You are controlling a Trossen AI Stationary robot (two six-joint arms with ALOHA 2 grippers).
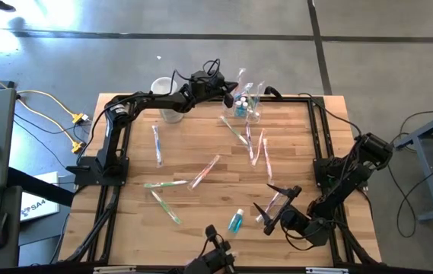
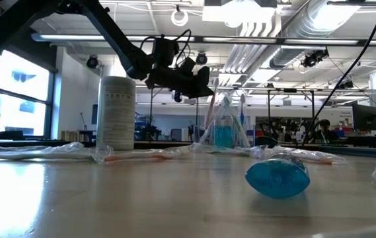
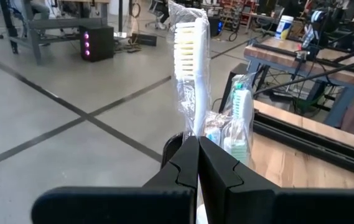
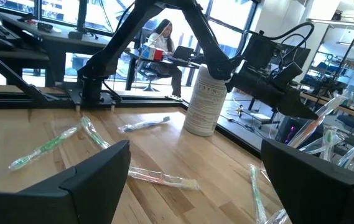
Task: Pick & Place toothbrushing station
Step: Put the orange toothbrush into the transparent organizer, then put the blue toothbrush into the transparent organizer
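The wooden table [image 1: 201, 152] carried many wrapped toothbrushes [image 1: 203, 173], scattered over its middle. The left arm [image 1: 136, 103] reached across the far edge of the table, and its hand [image 1: 229, 97] was above the far edge, just beside the station [image 1: 248, 106]. The right arm [image 1: 345, 179] was folded at the near right side of the table.

A whitish cylinder [image 1: 165, 99] stood at the far edge, to the left of the station. The station, a clear box, stood at the far edge near the middle, with wrapped brushes standing in it and something blue at its bottom.

The left hand's fingers [image 3: 217, 165] were pressed together on a wrapped white brush [image 3: 189, 74], which stood upright in front of them, with another wrapped brush [image 3: 239, 121] just beside it. The right hand [image 1: 275, 204] hung over the near right part of the table with its fingers [image 4: 93, 177] spread wide and nothing between them.

A small blue bottle [image 1: 236, 221] lay on the table near the front edge, close to the right hand.
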